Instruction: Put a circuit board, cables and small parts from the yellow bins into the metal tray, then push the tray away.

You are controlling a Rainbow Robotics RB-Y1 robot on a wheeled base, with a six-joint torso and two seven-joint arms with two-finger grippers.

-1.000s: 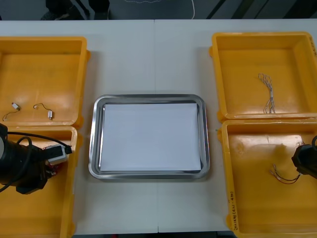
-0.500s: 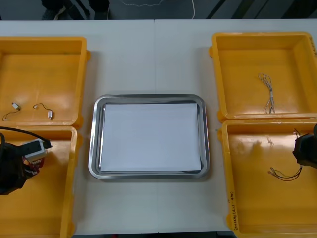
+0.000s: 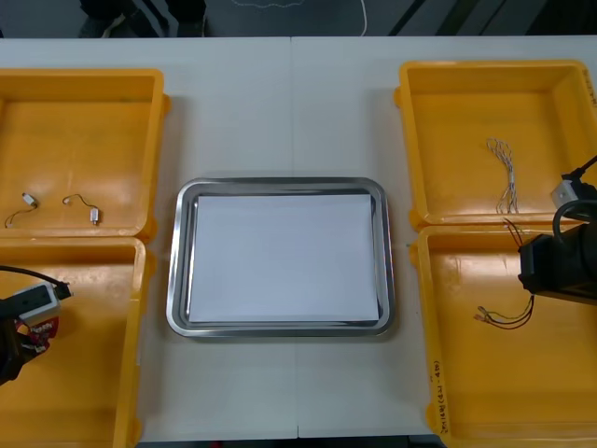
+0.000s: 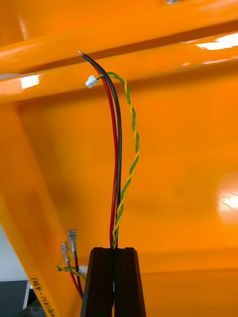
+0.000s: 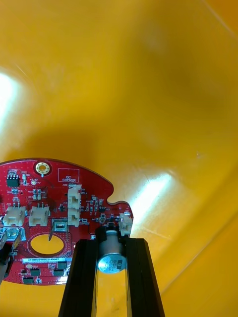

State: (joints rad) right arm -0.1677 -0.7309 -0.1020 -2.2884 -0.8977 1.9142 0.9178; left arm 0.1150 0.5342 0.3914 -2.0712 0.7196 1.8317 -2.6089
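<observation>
You look down at a light tabletop (image 3: 233, 112), plain and pale grey, a thin seam (image 3: 292, 93) crossing it from far edge to near edge, behind the far edge a dark floor (image 3: 308, 21), a thin white cord (image 3: 364, 19) lying there, soft even light.

Bright light, glare on yellow bins (image 4: 218, 44)

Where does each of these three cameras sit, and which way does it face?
Front view: above the arms, looking steeply down at the table, metal tray and yellow bins; left arm and right arm at the sides.
Left wrist view: on the left wrist, looking along the left gripper, shut on a circuit board in a bin.
Right wrist view: on the right wrist, looking along the right gripper, shut on cables in a bin.
Shared: front view shows the same board and cables.
</observation>
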